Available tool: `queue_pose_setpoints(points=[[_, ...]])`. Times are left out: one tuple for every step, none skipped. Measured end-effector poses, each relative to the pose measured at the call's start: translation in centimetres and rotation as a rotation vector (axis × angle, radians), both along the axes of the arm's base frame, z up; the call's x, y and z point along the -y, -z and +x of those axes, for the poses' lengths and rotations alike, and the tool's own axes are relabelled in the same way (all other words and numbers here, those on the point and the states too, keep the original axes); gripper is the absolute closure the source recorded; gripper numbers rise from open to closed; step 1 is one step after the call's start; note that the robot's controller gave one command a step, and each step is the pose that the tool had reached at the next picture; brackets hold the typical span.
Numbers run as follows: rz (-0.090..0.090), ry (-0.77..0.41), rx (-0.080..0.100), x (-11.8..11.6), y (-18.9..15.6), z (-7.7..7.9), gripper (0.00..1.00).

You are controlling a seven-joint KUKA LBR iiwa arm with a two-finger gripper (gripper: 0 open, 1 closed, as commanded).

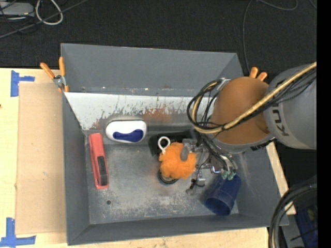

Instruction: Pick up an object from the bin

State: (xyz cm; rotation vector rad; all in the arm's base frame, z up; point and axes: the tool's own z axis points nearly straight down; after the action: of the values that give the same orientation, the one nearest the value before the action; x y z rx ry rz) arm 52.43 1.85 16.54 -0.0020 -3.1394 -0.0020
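near right wall (pixel 254 151) | end effector (pixel 200 173) between orange fluffy toy (pixel 176 163) and blue cup (pixel 222 195) | grip: cannot tell

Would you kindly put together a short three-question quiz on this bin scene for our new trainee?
1. True or false: the dark blue cup stands upright in the far left corner of the bin.
2. Which thing lies along the bin's left side in the camera view? A) the dark blue cup B) the red flat tool C) the orange fuzzy thing
3. Fill in: the gripper hangs between the orange fuzzy thing and the ____.

Key: 1 false, it lies on its side near the front right corner; 2 B; 3 dark blue cup.
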Motion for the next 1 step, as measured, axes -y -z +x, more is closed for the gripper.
queue_pose_setpoints(points=[[0.0, 0.0, 0.0, 0.0, 0.0, 0.0, 0.0]])
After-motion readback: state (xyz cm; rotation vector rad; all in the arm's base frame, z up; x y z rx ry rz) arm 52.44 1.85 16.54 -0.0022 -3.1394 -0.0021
